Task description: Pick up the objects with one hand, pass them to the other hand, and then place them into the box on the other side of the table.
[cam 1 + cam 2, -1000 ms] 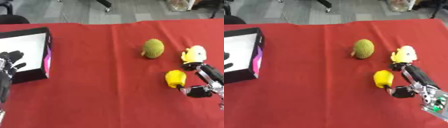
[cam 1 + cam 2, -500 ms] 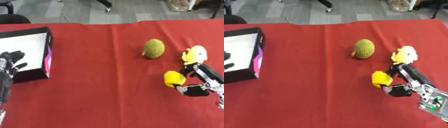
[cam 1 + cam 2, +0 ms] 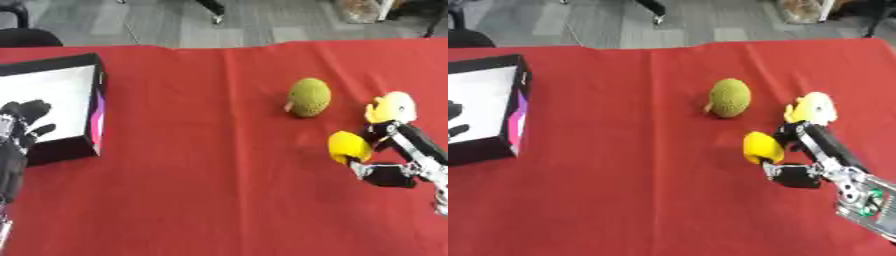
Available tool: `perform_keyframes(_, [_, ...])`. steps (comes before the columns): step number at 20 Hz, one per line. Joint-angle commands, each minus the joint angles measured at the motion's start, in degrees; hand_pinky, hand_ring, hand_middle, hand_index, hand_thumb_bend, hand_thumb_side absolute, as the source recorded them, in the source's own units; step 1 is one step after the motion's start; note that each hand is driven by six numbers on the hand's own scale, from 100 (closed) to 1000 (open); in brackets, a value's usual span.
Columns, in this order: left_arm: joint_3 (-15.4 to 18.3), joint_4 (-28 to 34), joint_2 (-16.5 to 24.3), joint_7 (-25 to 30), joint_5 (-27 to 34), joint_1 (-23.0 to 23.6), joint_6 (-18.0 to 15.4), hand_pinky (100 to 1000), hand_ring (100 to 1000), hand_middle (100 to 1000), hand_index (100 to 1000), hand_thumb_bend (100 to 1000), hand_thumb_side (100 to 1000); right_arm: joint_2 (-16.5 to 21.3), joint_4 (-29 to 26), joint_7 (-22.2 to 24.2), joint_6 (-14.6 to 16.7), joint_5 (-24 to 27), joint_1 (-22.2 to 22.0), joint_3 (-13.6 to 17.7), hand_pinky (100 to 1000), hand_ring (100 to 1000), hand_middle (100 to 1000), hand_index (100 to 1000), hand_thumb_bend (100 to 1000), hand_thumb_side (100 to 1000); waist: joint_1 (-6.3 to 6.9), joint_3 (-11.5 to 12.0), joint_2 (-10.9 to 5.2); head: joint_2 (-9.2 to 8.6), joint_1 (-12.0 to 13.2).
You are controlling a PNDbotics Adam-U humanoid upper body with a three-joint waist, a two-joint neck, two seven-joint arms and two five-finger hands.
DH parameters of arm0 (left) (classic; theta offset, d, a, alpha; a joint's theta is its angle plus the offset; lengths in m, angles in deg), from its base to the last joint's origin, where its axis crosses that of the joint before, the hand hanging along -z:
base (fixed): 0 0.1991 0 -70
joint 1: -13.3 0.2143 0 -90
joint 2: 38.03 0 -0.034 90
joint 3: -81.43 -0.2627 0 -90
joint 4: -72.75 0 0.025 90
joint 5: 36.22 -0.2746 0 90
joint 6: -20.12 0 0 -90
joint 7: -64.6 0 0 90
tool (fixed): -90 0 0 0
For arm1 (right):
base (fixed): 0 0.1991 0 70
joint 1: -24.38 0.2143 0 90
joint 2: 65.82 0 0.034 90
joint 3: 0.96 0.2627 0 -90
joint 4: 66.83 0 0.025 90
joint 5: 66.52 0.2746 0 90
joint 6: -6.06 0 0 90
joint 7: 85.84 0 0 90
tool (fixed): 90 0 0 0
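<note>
- The right hand (image 3: 794, 160) comes in from the lower right, black with silver bits, and its fingers (image 3: 802, 137) and thumb are curled around a small yellow object (image 3: 349, 146), pinching it from the right side.
- That yellow object is roundish and plain bright yellow, kind of lemon-like, though I can't make out much more than that. It looks to be just at the red tablecloth (image 3: 219, 190); can't tell if it's lifted or resting on it.
- Right behind the hand's fingers, just beside the knuckles, there's a yellow and white thing (image 3: 814, 108), maybe a soft toy of some sort. The fingers look like they touch or nearly touch it, hard to say which.
- Farther up and to the left of the hand sits a green bumpy ball-shaped object (image 3: 730, 98) with a little pale nub on its lower left. It's clear of the hand, near the yellow object but not touching it.
- Way over on the other side of the table is the box (image 3: 94, 75), black walls, white inside, with a pinkish-purple strip on its right wall.
- The left hand (image 3: 22, 125) shows at the left edge, in front of the box, fingers up and relaxed, holding nothing.
</note>
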Motion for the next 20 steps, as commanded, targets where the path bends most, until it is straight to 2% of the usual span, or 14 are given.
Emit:
perform_keyframes(1, [0.13,1.06,0.93,0.23,-0.1,-0.78,-0.23,832,917,742,791,118,842,0.76,-0.53,0.31,1.81,-0.74,1.74,1.28,586,659,405,528,124,100,0.4,-0.19,-0.51,0.35,-0.16])
perform_keyframes(5, [0.09,2.57,2.62,0.47,0.1,-1.55,-0.35,832,917,743,792,100,814,-0.46,-0.53,1.18,4.5,-1.72,4.99,2.66,523,641,404,530,105,100,0.78,-0.34,-1.14,0.78,-0.5])
perform_keyframes(10, [-0.25,5.85,8.63,1.17,0.86,-4.72,0.24,829,914,744,795,100,771,-3.05,-0.53,4.04,6.58,-3.03,8.97,3.6,480,628,402,530,100,100,1.92,0.31,-2.25,1.6,-1.03])
perform_keyframes(15, [-2.77,9.19,15.49,4.05,1.18,-8.68,2.46,826,910,747,800,100,753,-6.04,-0.53,7.25,6.21,-1.98,12.12,3.29,462,623,400,529,100,100,2.68,0.86,-2.7,1.85,-1.37])
perform_keyframes(20, [-6.3,11.41,21.46,8.45,0.82,-14.15,6.01,822,903,752,810,100,736,-8.15,-0.53,9.77,5.27,-3.82,15.21,2.17,478,623,401,530,100,100,3.25,1.48,-2.97,1.86,-2.07])
